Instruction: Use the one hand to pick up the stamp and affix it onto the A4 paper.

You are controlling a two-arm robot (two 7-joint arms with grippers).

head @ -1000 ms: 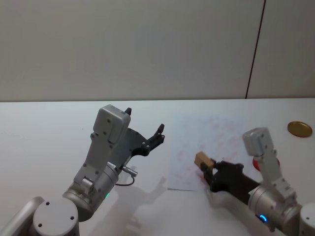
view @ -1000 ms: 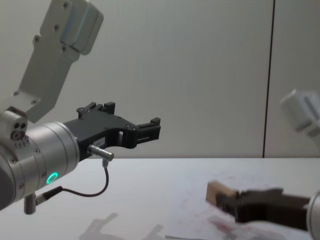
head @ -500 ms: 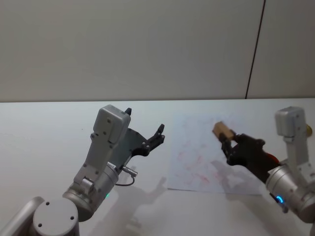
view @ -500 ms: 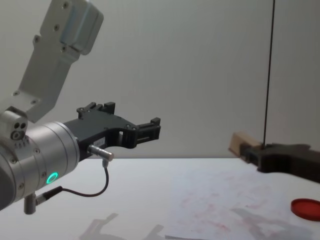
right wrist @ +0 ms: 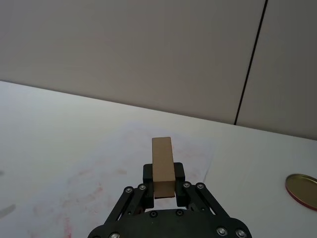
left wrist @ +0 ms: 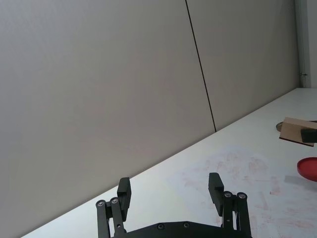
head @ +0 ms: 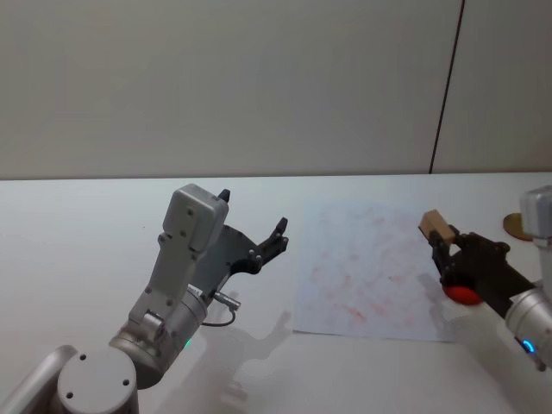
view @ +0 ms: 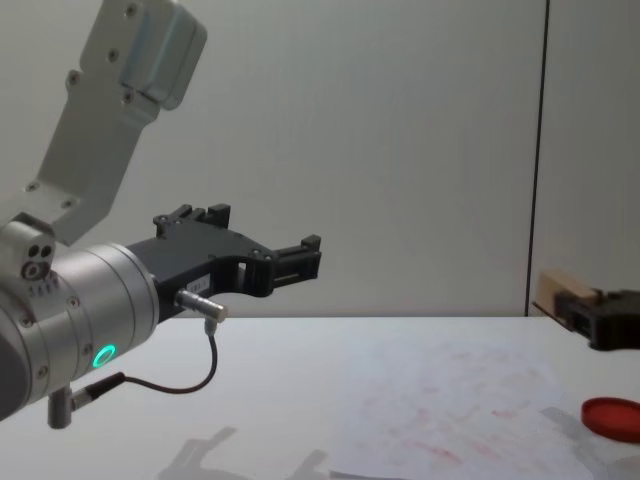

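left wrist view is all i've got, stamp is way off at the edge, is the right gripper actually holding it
Observer: Yes. The right wrist view has the right gripper shut on the stamp, which stands up between the fingers.
Operator: is it over the paper
Observer: In the head view the stamp is held in the air at the right edge of the paper.
Operator: what's under the gripper
Observer: A red ink pad sits on the table just below it.
Operator: and my left gripper
Observer: The left gripper is open, raised off the table left of the paper.

tan stamp (right wrist: 162, 159), pink-smudged white A4 paper (head: 366, 267)
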